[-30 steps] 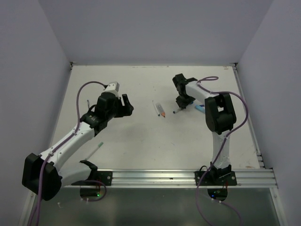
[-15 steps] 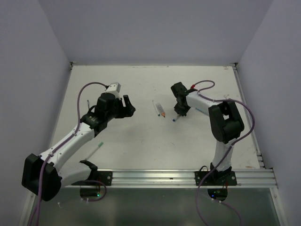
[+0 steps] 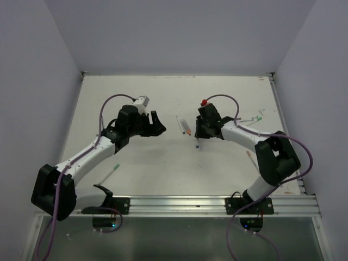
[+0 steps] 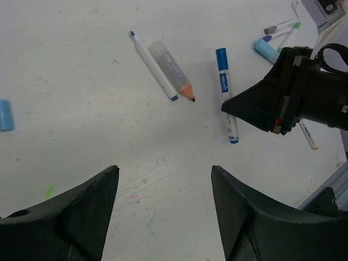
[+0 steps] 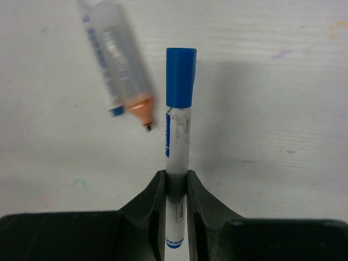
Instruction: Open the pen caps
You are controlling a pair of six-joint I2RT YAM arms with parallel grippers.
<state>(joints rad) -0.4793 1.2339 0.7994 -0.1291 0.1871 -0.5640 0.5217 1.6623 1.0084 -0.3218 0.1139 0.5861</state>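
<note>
Clearly, we see the right gripper (image 5: pixel 175 185) clamped on a white pen (image 5: pixel 177 147), its blue cap (image 5: pixel 180 76) fitted, pointing to twelve o'clock. The barrel's blue print is unreadable. An orange-tipped marker (image 5: pixel 122 81) lies at eleven o'clock. Our left gripper (image 4: pixel 163 171) hangs spread apart.

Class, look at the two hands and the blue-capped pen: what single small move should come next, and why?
Probably bring the left hand forward to the blue cap and shut on it. The right hand grips the pen by its barrel, the cap sticking out free, while the left hand is open, empty and facing it.
</note>
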